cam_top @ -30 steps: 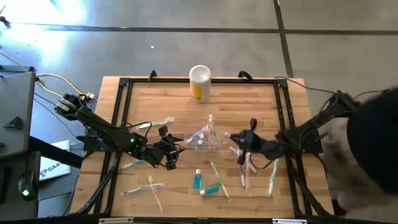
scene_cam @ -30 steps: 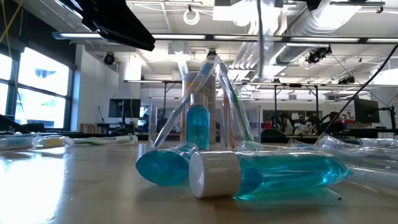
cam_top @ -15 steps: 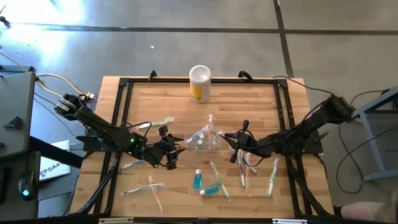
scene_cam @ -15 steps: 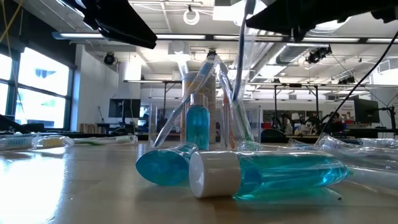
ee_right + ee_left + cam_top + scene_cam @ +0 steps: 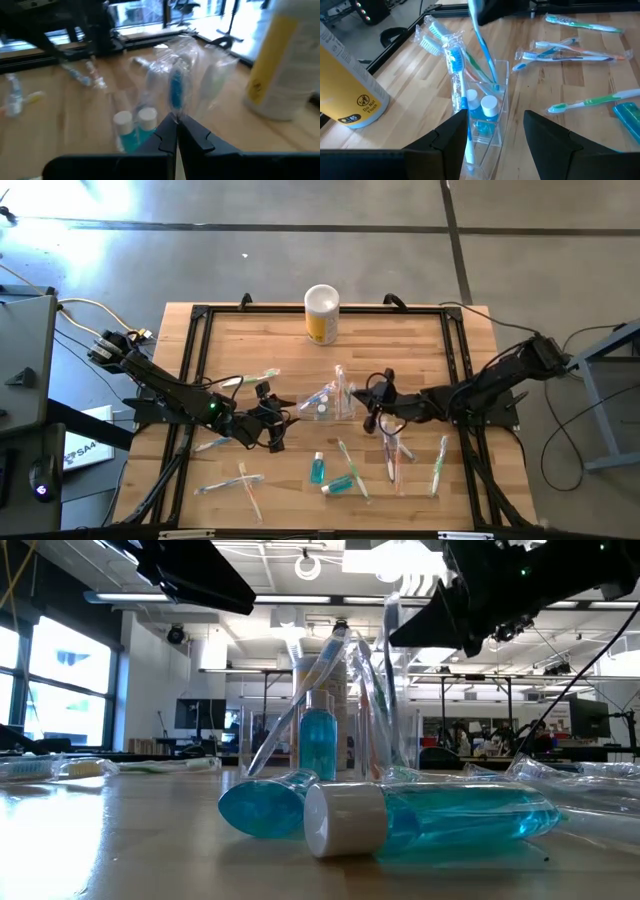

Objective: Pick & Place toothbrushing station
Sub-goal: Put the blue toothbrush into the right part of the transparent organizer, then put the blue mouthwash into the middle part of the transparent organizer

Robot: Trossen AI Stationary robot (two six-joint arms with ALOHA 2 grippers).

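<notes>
The clear plastic holder (image 5: pixel 328 402) stands mid-table with wrapped toothbrushes and two small teal tubes (image 5: pixel 485 105) in it. My left gripper (image 5: pixel 497 135) is open, level at the holder's left end, one finger on either side of it; I see no touch. My right gripper (image 5: pixel 372 408) is just right of the holder and above it, shut on a blue toothbrush (image 5: pixel 482 45) in a clear wrapper. The brush's lower end (image 5: pixel 495 86) reaches into the holder. In the low view the brush (image 5: pixel 393 670) hangs steeply from the right gripper (image 5: pixel 440 615). My right gripper pinches the wrapped blue toothbrush by its upper end (image 5: pixel 175 112) between its two fingers. The fingers slant down from the table's right side, roughly crosswise to the brush. The brush hangs below them, slightly tilted, its lower end inside the holder.
A yellow canister with a white top (image 5: pixel 321 315) stands at the far edge. Loose toothbrushes lie at the left (image 5: pixel 250 380), near left (image 5: pixel 245 485) and near right (image 5: pixel 440 460). Two teal tubes (image 5: pixel 330 476) lie near the front, close before the low camera (image 5: pixel 400 820).
My right gripper has carried the wrapped toothbrush toward the table's left, up to the holder, and the brush's lower end now stands in the holder. A person at the table's right side has gone out of view.
</notes>
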